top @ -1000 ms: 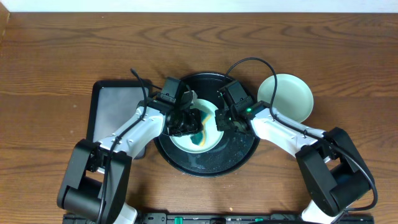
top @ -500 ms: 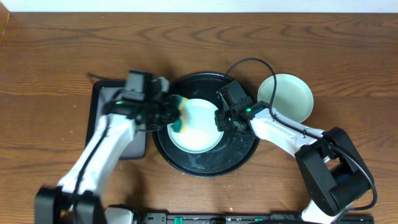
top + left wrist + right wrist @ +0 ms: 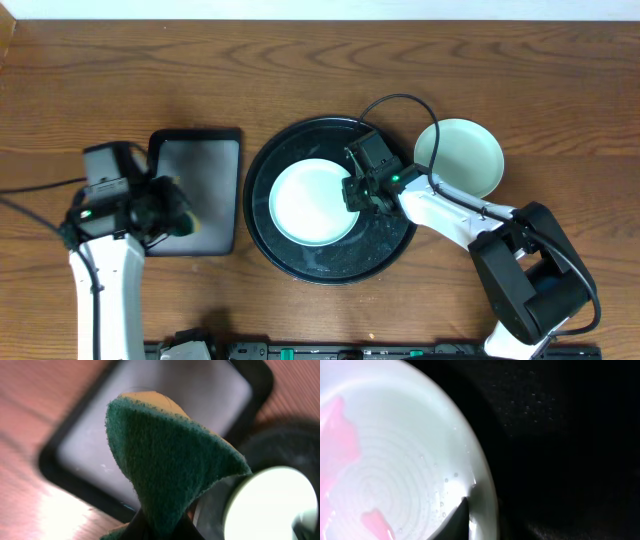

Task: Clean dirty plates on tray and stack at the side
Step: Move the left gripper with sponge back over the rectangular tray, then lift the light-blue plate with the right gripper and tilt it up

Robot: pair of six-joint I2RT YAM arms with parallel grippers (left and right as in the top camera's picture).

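My right gripper (image 3: 357,190) is pinching the mint plate (image 3: 310,202), side plate (image 3: 462,155) lying rightward; my left gripper (image 3: 172,215) is clamping the sponge (image 3: 165,470).

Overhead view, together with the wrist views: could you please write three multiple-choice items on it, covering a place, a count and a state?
1. Where is the sponge?
A. Above the rectangular tray
B. Lying on a plate
C. On the wood at the far right

2. How many plates show in the overhead view?
A. One
B. Two
C. Four

3. What state is the left gripper in?
A. Open and empty
B. Shut on a plate
C. Shut on the sponge

Key:
1 A: the left wrist view shows the tray's grey floor behind the sponge.
2 B: one mint plate lies on the round tray, and a second plate sits on the table beside it.
3 C: the sponge rises, folded and pinched, from the bottom of the left wrist view.
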